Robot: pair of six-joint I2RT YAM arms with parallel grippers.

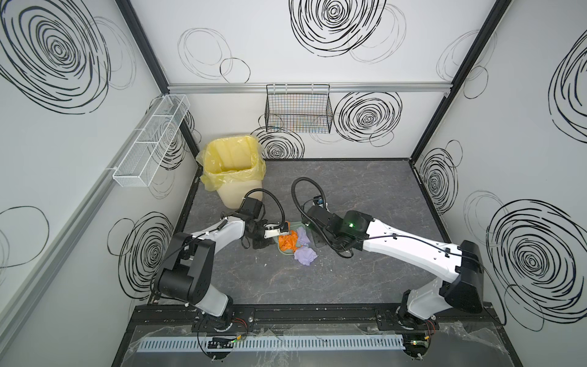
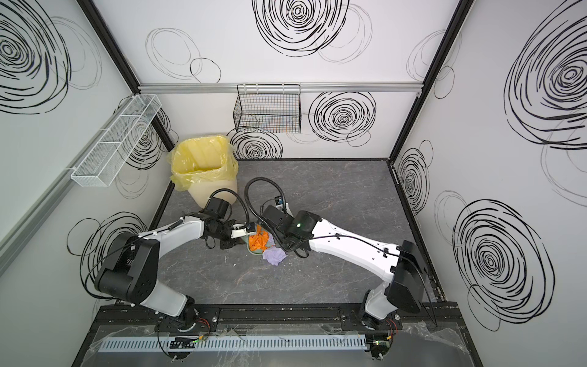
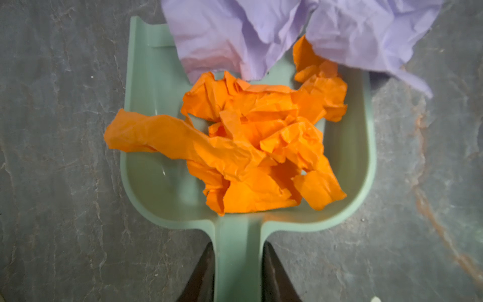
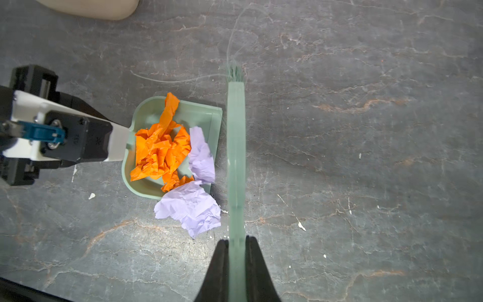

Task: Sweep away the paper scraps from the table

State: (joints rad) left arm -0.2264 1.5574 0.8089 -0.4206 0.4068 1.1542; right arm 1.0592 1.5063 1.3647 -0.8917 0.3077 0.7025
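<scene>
A mint-green dustpan [image 3: 146, 104] lies flat on the dark grey table [image 1: 349, 190], and my left gripper [image 3: 237, 248] is shut on its handle. Crumpled orange paper scraps [image 3: 251, 146] [image 4: 159, 149] fill the pan. One lavender scrap [image 4: 201, 157] rests at the pan's mouth. A larger lavender wad [image 4: 190, 206] [image 1: 305, 255] lies half off the lip, on the table. My right gripper [image 4: 236, 239] is shut on a thin mint-green brush [image 4: 236, 146], which stands just beyond the pan's open edge.
A cream bin with a yellow liner [image 1: 232, 162] stands at the back left corner, behind the left arm. A black wire basket [image 1: 298, 109] and a white mesh basket [image 1: 152, 139] hang on the walls. Tiny white flecks [image 4: 91, 196] dot the table.
</scene>
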